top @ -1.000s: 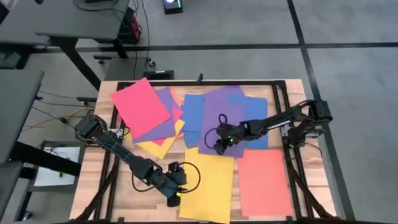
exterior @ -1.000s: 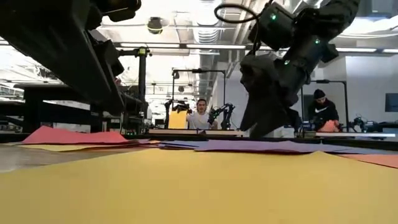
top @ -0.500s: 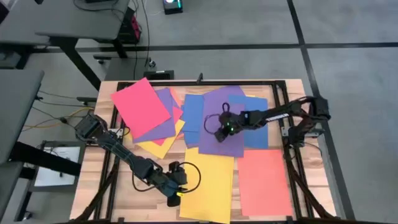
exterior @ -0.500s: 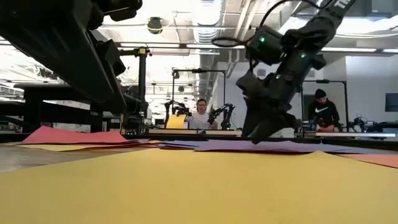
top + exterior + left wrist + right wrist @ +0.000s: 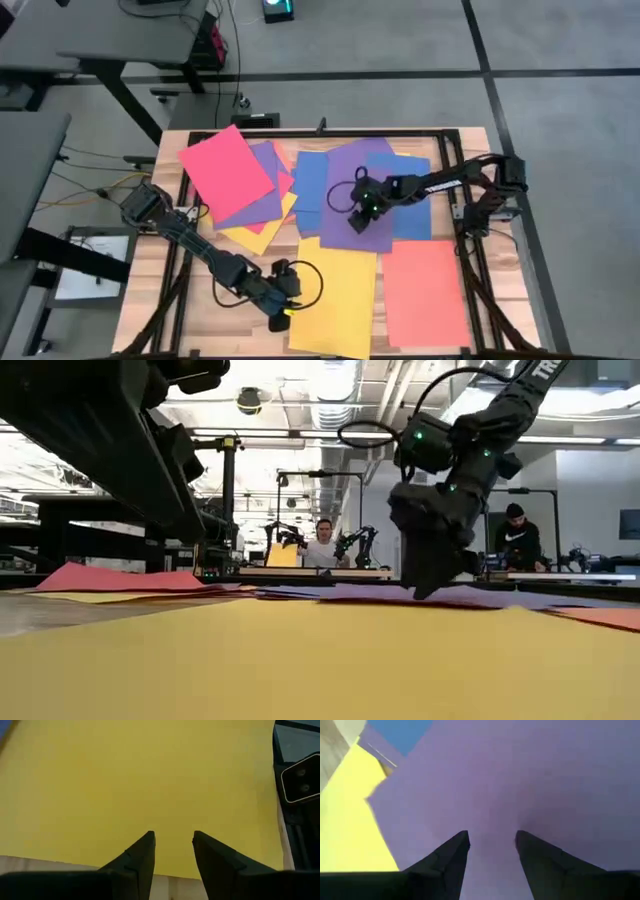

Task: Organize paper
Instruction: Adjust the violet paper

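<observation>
Coloured paper sheets lie spread flat on the wooden table. A pink-red sheet [image 5: 225,168] tops a pile at the far left. Blue sheets [image 5: 311,180] and a purple sheet [image 5: 362,185] lie in the middle, a yellow sheet [image 5: 338,295] lies near the front and a salmon sheet [image 5: 424,290] at the near right. My right gripper [image 5: 357,222] stands open, pointing down at the purple sheet [image 5: 520,780]. My left gripper [image 5: 283,312] is open low over the yellow sheet [image 5: 150,780], just inside its left edge. My right gripper comes from above, almost upright, with its fingers apart. Their tips [image 5: 422,592] reach the purple sheet's top face [image 5: 492,815] in its near part. The sheet lies flat on the sheets under it. My left gripper's fingers [image 5: 145,850] hover at the yellow sheet; whether they touch it cannot be told.
A black frame [image 5: 452,160] runs round the table top. Bare wood [image 5: 205,270] shows at the near left beside my left arm. Desks stand off the table's far left, and people sit at other benches [image 5: 322,545] beyond the far edge.
My right gripper has moved a little toward the table's far edge over the purple sheet, tipped more upright and come down until its tips reach the sheet.
</observation>
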`<action>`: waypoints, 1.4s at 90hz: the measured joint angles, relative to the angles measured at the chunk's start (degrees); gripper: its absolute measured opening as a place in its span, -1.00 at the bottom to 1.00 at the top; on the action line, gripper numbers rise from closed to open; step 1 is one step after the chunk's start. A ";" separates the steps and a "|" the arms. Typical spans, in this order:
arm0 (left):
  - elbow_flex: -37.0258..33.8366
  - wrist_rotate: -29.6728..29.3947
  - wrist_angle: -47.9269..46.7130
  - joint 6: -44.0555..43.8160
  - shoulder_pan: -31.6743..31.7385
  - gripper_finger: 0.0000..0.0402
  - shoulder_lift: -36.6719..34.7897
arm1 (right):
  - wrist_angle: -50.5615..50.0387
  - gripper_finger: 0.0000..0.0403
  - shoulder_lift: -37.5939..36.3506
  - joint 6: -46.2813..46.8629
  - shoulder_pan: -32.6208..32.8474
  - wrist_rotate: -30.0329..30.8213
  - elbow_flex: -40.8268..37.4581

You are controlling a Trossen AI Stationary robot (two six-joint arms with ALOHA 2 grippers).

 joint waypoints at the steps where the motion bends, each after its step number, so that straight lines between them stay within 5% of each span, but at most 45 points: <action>1: 0.00 0.00 0.01 0.01 0.05 -0.41 0.00 | 0.32 -0.17 0.20 0.10 -0.03 0.06 0.04; 45: 0.00 -0.02 0.19 -1.84 0.57 -0.41 0.00 | 13.81 -0.17 2.61 2.77 -10.04 3.26 1.90; 84: 0.00 -0.02 -0.05 -0.53 0.47 -0.41 0.00 | 8.66 -0.17 0.49 -4.58 1.38 1.89 1.85; 112: -0.02 0.00 -1.47 0.06 -0.29 -0.41 0.00 | -13.52 -0.17 -3.54 -10.56 11.07 4.48 1.85; 126: -0.02 0.02 -1.48 0.01 -0.30 -0.41 0.00 | -17.03 -0.17 -7.43 -9.15 13.54 4.56 1.85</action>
